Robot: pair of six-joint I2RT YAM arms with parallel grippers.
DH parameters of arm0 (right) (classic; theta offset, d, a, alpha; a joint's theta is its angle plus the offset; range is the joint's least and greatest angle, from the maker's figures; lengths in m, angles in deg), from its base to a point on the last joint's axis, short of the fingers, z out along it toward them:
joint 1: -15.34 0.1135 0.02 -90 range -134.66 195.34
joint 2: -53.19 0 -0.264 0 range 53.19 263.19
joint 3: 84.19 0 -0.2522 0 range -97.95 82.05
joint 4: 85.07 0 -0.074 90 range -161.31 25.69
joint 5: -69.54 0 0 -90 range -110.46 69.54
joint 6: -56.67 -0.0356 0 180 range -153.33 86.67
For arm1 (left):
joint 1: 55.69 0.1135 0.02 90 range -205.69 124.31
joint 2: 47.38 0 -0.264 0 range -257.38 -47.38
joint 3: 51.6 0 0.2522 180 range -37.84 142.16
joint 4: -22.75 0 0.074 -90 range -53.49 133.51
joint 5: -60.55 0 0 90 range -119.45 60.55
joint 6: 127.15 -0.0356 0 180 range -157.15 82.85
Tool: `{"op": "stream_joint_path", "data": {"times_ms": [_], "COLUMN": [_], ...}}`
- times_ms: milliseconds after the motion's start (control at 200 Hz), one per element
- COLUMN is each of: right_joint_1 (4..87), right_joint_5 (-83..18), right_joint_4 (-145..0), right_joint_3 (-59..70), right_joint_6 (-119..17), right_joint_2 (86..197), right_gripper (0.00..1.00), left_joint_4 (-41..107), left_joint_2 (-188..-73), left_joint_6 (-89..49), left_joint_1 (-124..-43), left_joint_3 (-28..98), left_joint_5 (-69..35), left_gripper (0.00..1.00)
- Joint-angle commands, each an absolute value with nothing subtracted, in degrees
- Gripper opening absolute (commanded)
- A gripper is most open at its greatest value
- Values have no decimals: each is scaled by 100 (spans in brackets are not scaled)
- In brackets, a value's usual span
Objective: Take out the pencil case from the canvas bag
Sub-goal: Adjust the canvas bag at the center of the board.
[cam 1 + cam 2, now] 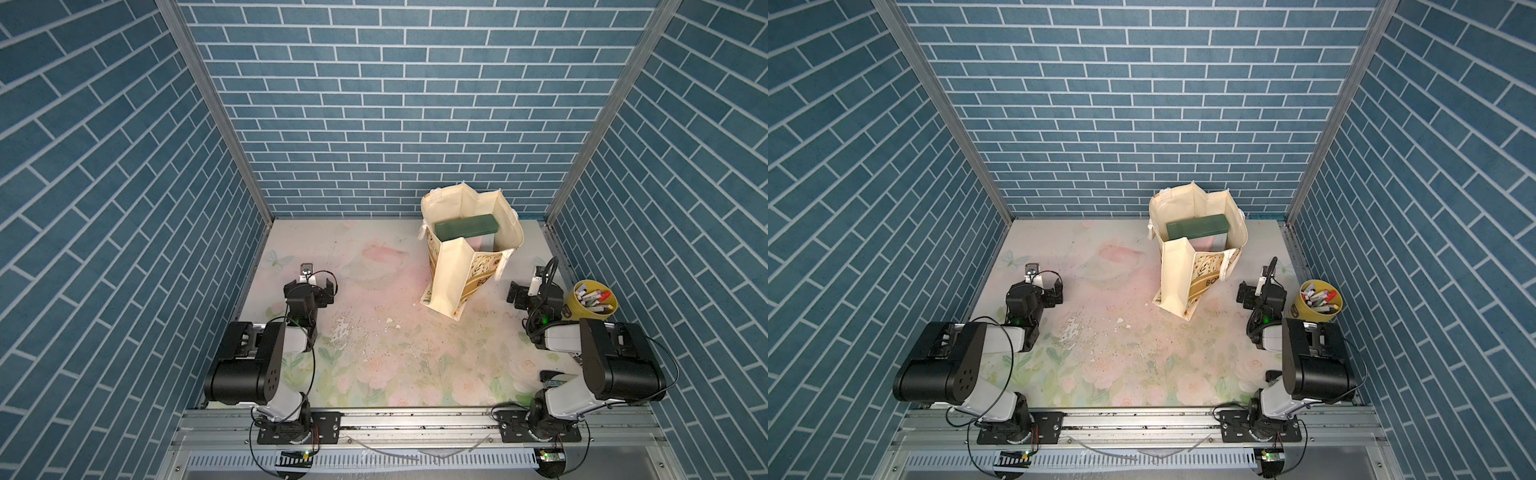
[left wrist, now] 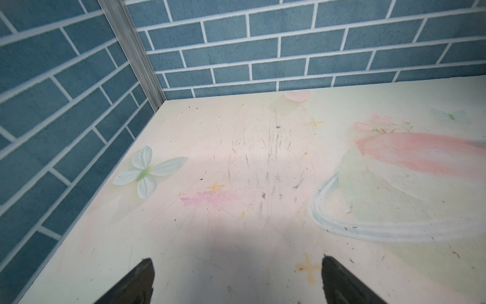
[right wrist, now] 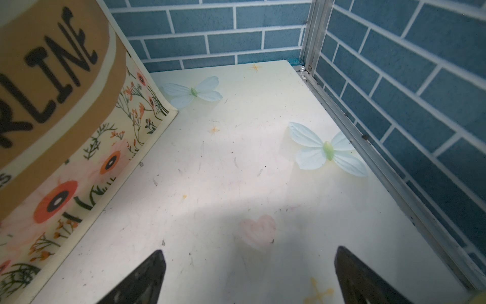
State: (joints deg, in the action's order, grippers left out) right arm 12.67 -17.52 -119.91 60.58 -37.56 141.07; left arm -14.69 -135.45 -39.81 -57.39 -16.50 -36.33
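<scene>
Nearest me, left gripper [image 2: 236,263] and right gripper [image 3: 249,255] hang spread wide, empty, over the floral table [image 1: 374,353]. I see the canvas bag [image 1: 453,282] upright back-right, green pencil case [image 1: 465,227] inside; yellow pen cup [image 1: 577,308] near the right gripper.

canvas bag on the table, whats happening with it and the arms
Nothing is being handled yet. The canvas bag stands open near the back of the table, a dark green case showing in its mouth. The left pincer and right pincer are both open and empty, low over the table; the right one is close to the bag's printed side, not touching it.
</scene>
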Motion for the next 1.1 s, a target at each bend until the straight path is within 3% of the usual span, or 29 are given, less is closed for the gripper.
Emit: {"op": "stream_joint_path", "data": {"times_ms": [0, 580, 660, 785, 920, 1095], "right_joint_1": [1279, 1271, 1275, 1266, 1271, 1277], "right_joint_5": [-1795, -1827, -1583, -1232, -1432, -2368], "right_joint_4": [-12054, -12019, -11967, -10308, -8152, -5617], "right_joint_3": [5955, 5936, 5951, 5558, 4608, 3223], "right_joint_6": [-3660, -3675, -3775, -3906, -4474, -5266], "right_joint_2": [14130, 14133, 13975, 12721, 11865, 11724], "right_gripper": [99, 99, 95, 87, 83, 79], "left_joint_4": [-1454, -1488, -1464, -11, 1807, 4326], "left_joint_2": [-13507, -13488, -13397, -12230, -10996, -11004], "left_joint_6": [-4039, -4015, -4001, -4040, -3037, -1847], "left_joint_1": [-5764, -5746, -5728, -5743, -5745, -5784], "left_joint_3": [-1637, -1662, -1665, -1336, -466, 1569], "left_joint_5": [-3697, -3640, -3637, -3630, -3852, -2982], "left_gripper": [99, 99, 96, 91, 90, 81]}}
